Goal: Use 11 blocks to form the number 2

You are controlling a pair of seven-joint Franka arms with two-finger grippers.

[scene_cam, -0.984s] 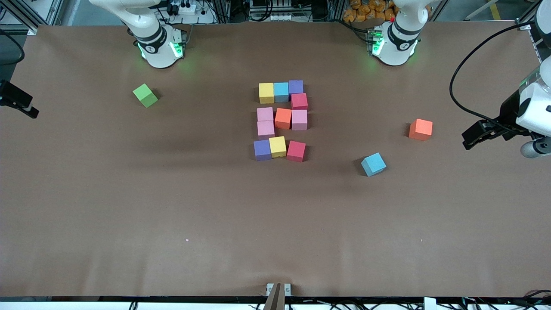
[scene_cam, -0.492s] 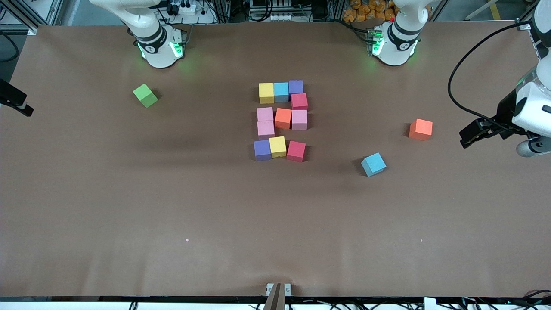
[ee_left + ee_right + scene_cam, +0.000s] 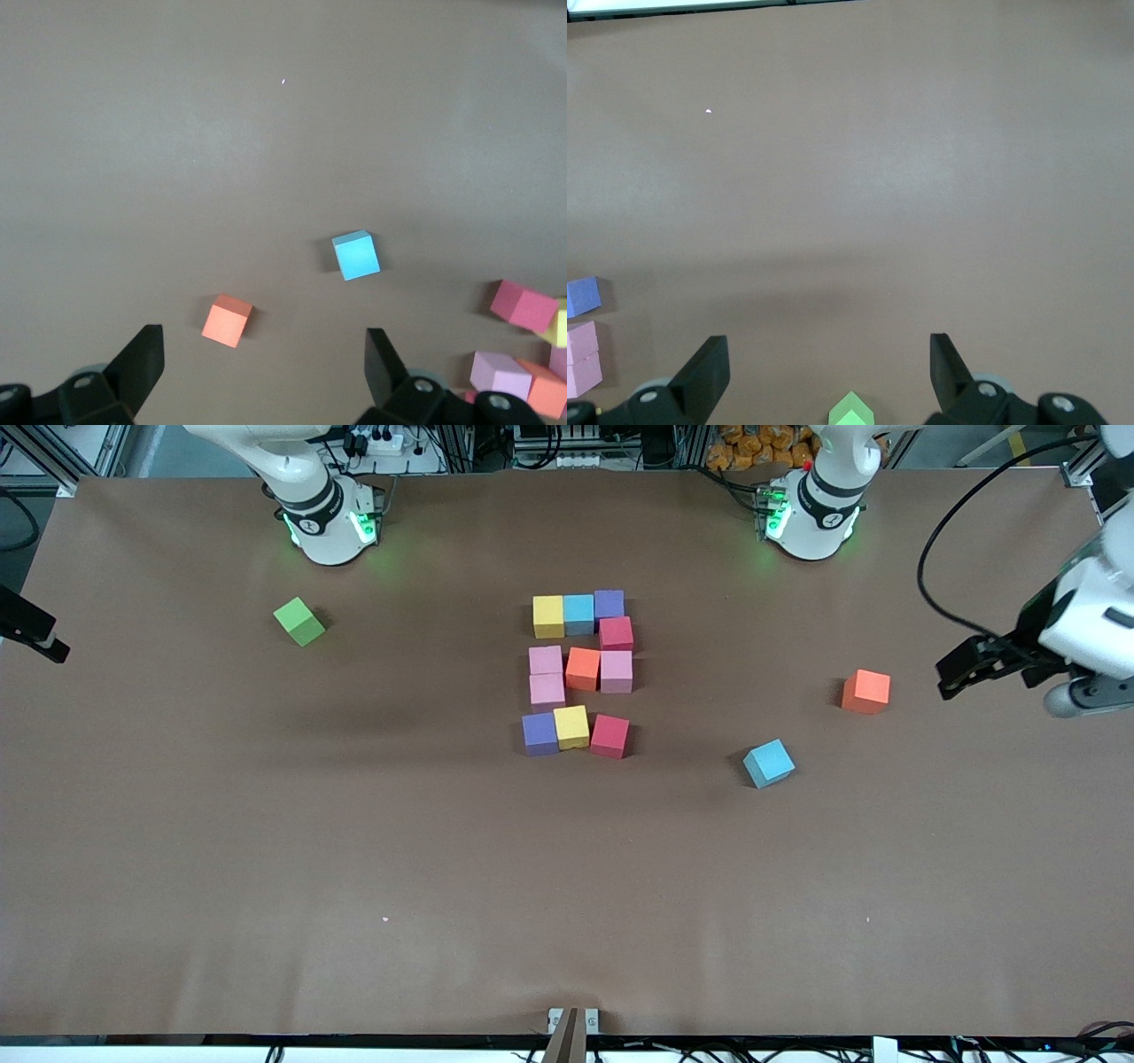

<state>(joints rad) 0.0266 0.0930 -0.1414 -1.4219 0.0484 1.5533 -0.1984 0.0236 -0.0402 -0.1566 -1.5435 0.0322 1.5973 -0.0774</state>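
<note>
The number 2 (image 3: 580, 671) lies at the table's middle, made of eleven blocks in yellow, light blue, purple, red, pink and orange, some rows slightly crooked. Its red cube (image 3: 524, 305) and a pink cube (image 3: 500, 372) show at the edge of the left wrist view. A purple cube (image 3: 583, 296) and pink cubes (image 3: 583, 354) show in the right wrist view. My left gripper (image 3: 952, 673) (image 3: 263, 367) hangs open and empty over the left arm's end of the table. My right gripper (image 3: 49, 646) (image 3: 827, 372) waits open and empty over the right arm's end.
A loose orange cube (image 3: 866, 691) (image 3: 227, 320) and a loose light blue cube (image 3: 768, 763) (image 3: 356, 255) lie between the digit and the left gripper. A green cube (image 3: 299, 621) (image 3: 850, 412) sits toward the right arm's end.
The left gripper has drifted toward the base side of the table, now level with the loose orange cube. The right gripper drew slightly outward, then held still. No cube moved.
</note>
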